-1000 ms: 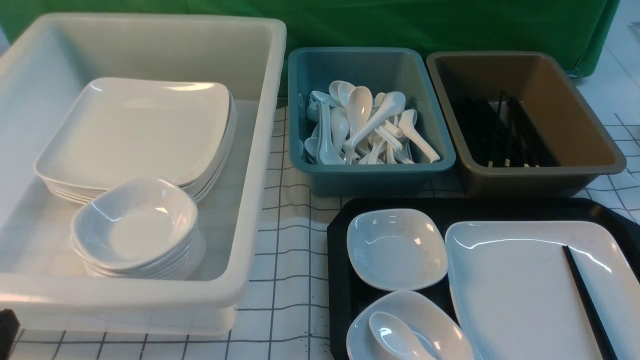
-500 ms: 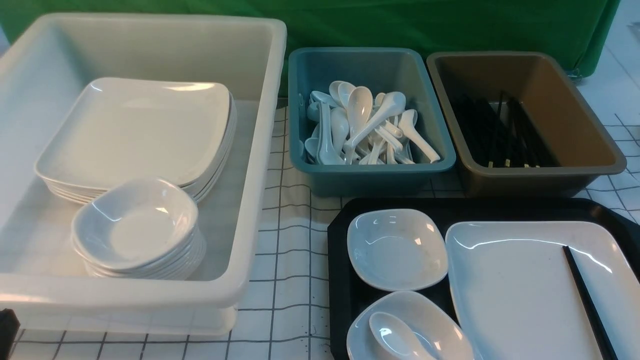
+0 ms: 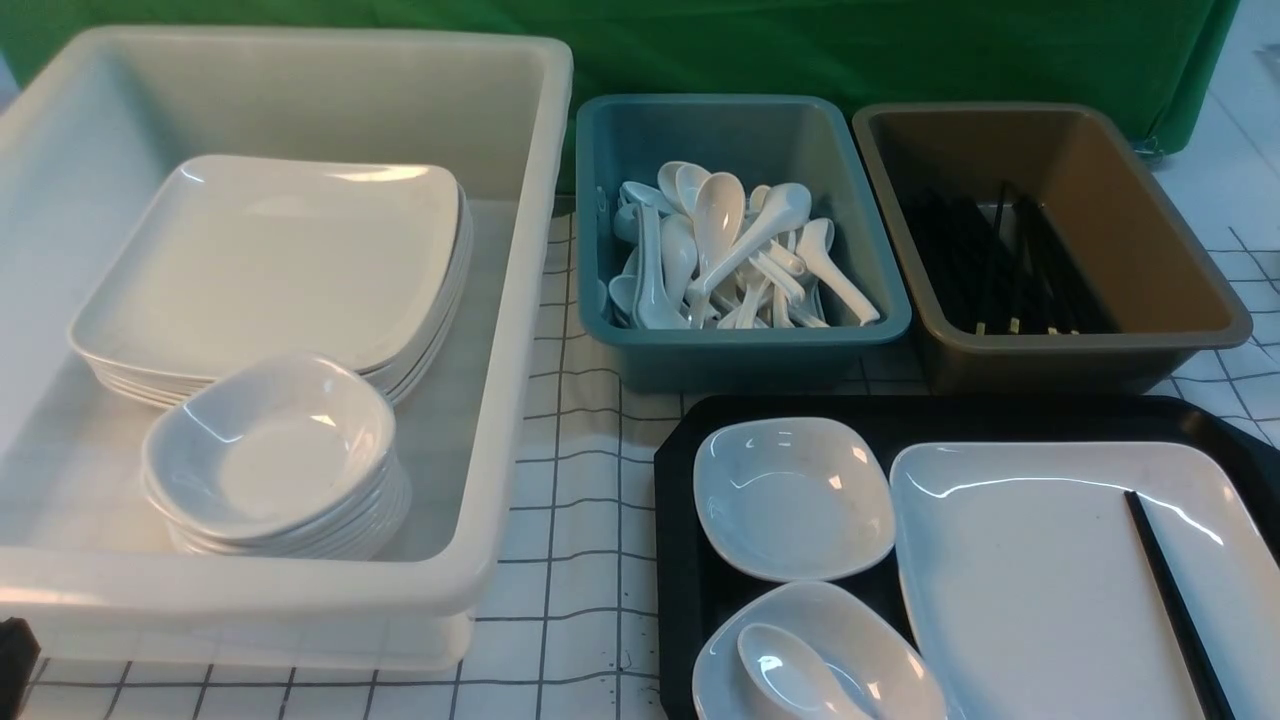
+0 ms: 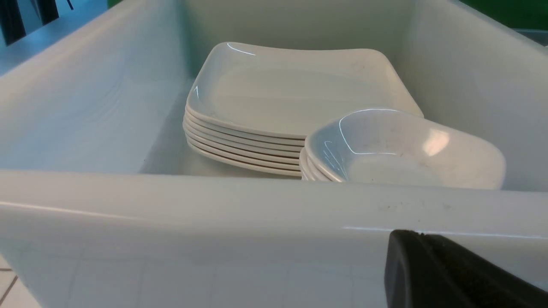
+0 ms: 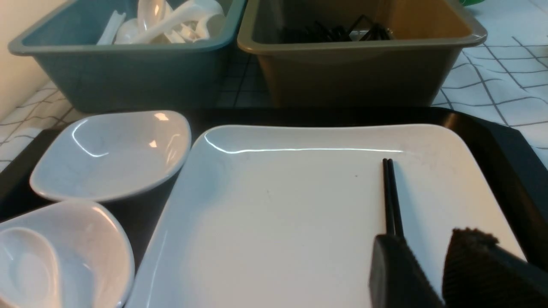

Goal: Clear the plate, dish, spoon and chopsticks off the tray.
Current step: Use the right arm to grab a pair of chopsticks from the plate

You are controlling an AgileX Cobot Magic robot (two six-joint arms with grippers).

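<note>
Green cloth (image 3: 700, 50) is hanging beyond the tray (image 3: 950, 412), which is lying on white cloth with dark grid lines (image 3: 580, 470). I am facing a task that, as I am judging it, is waiting at its start: nothing is missing from the tray's setting. On the tray, the plate (image 3: 1040, 610) is filling the right side, bearing the chopsticks (image 3: 1172, 600). Two dishes are sitting at the tray's left, one farther off (image 3: 795, 500), one nearer (image 3: 875, 640), and the spoon (image 3: 785, 665) is resting in the nearer one. All of these are needing to be moved off.

My right gripper (image 5: 428, 248) is pointing over the plate near the chopsticks, its fingers standing apart, holding nothing. My left gripper (image 4: 417, 241) is waiting by the white bin, its fingers together, gripping nothing that I am seeing.

Left of the tray, the white bin (image 3: 250, 588) is holding stacked plates (image 3: 270, 260) and stacked dishes (image 3: 275, 450). Just beyond the tray, a teal bin (image 3: 740, 365) is holding spoons (image 3: 715, 215), and a brown bin (image 3: 1050, 370), farther right, is holding black sticks (image 3: 1050, 270).
</note>
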